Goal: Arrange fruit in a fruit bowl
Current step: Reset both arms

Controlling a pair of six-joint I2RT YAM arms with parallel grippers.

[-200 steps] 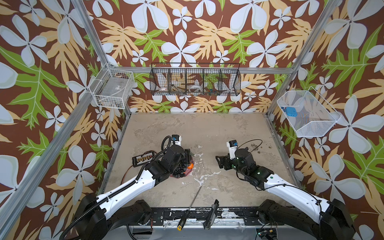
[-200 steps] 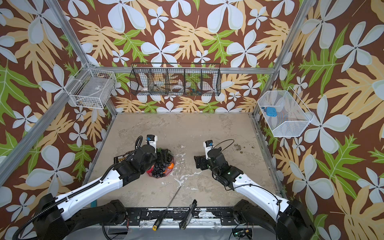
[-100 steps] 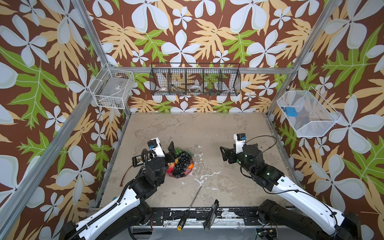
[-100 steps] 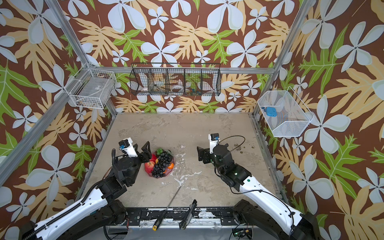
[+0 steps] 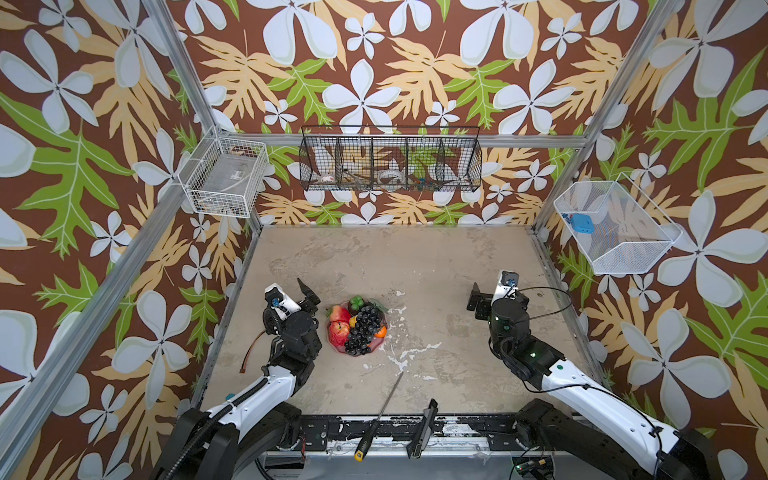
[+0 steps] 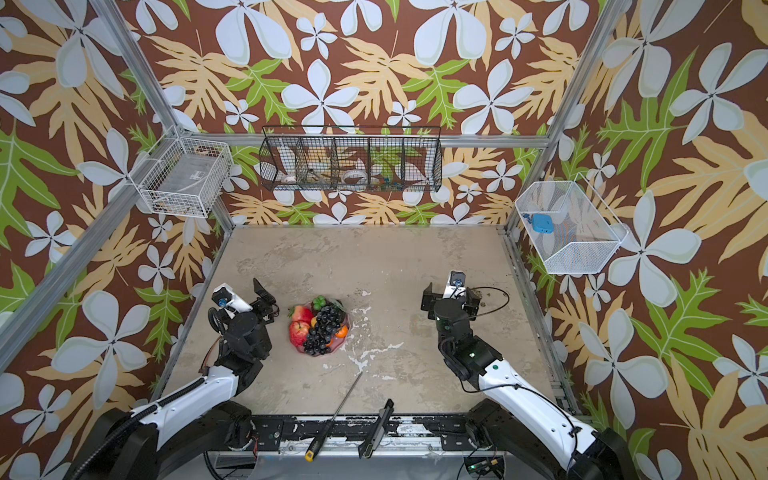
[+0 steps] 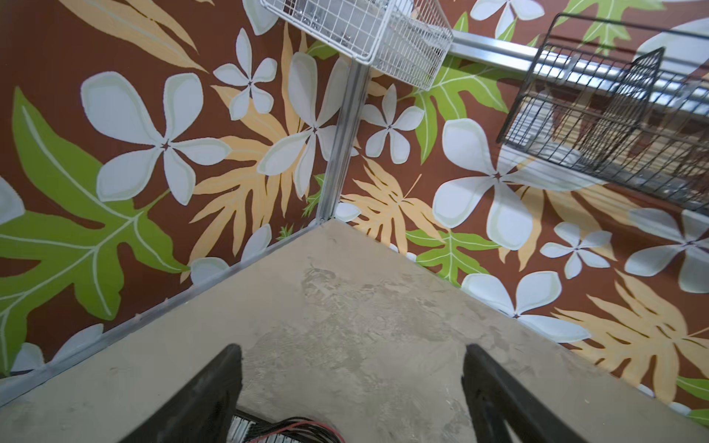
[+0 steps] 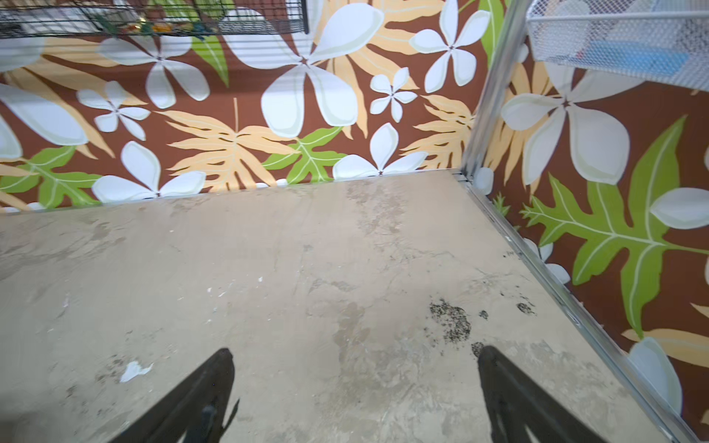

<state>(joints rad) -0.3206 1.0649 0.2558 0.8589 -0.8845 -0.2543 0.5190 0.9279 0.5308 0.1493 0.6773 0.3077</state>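
The fruit [image 5: 358, 326] sits heaped in the fruit bowl [image 5: 377, 345] just beside the left gripper [image 7: 352, 349], which like the right gripper [image 8: 355, 351] is spread wide and empty, so the arranging looks finished and each arm should pull away high, well clear of the rim

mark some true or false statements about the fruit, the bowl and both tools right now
1. The grape bunch lies in the pink bowl. True.
2. The left tool grips an apple. False: it is open and empty, beside the bowl.
3. The right tool is open with nothing between its fingers. True.
4. The screwdriver lies in the bowl. False: it lies at the front of the table, apart from the bowl.
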